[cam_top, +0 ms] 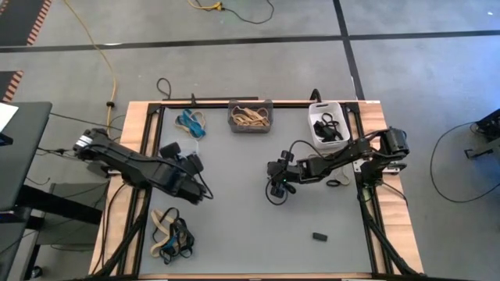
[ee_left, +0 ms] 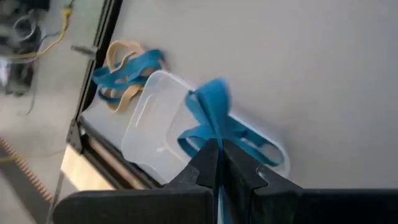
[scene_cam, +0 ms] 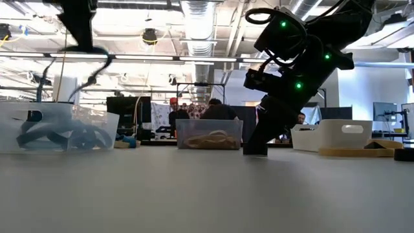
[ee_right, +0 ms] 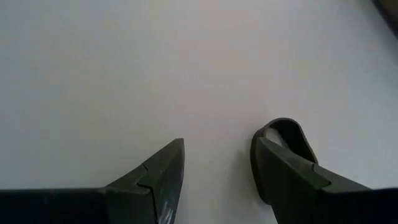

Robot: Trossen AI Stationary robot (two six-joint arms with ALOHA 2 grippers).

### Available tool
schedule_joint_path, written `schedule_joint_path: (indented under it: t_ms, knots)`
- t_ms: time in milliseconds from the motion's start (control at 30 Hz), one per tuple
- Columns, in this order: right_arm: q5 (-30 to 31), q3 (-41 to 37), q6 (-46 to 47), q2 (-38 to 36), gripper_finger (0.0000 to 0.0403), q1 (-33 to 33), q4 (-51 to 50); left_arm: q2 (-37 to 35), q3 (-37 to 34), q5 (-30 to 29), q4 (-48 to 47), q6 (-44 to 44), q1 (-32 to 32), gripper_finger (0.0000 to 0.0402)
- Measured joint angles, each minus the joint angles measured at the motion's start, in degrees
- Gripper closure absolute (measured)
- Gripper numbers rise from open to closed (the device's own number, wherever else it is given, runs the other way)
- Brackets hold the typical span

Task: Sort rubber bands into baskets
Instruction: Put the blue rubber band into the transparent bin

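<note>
My left gripper (ee_left: 219,158) is shut on a blue rubber band above the clear basket (ee_left: 155,124), which holds more blue loops (scene_cam: 58,136). In the high view this gripper (cam_top: 170,150) hides the basket. My right gripper (ee_right: 217,162) is open, low over the mat's middle (cam_top: 275,191). A small black rubber band (ee_right: 287,127) lies on the mat at one fingertip. The dark grey basket (cam_top: 250,117) holds tan bands. The white basket (cam_top: 328,129) holds black bands. My left gripper pinches a blue band (ee_left: 214,134) between its two fingertips, from above, pointing down. The band hangs below the fingers toward the clear basket; where its lower end lies among the blue loops I cannot tell. My right gripper: one fingertip (ee_right: 267,162) stands at the black band's loop; whether it touches it I cannot tell.
A loose pile of tan, blue and black bands (cam_top: 172,234) lies at the near left. Tan and blue bands (cam_top: 194,121) lie beside the clear basket, near the far-left corner. A small black block (cam_top: 319,236) lies near the front right. People show in the room behind (scene_cam: 213,110).
</note>
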Motion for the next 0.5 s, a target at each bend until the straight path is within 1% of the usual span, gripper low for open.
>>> schedule_joint_path:
  t_ms: [133, 267, 500]
  knots:
    - [-0.02, 0.0, 0.42, 0.0, 0.0177, 0.0, -0.2, -0.2, -5.11, 0.14, 0.02, -1.66, 1.58, 0.0402]
    - [-0.02, 0.0, 0.44, 0.0, 0.0177, -0.02, -0.19, -0.09, -10.83, 0.83, 3.44, -1.78, 3.32, 0.0401]
    - [-0.02, 0.0, 0.46, 0.0, 0.0177, -0.02, -0.19, -0.11, -18.4, 2.38, 13.98, 1.92, 6.3, 0.0401]
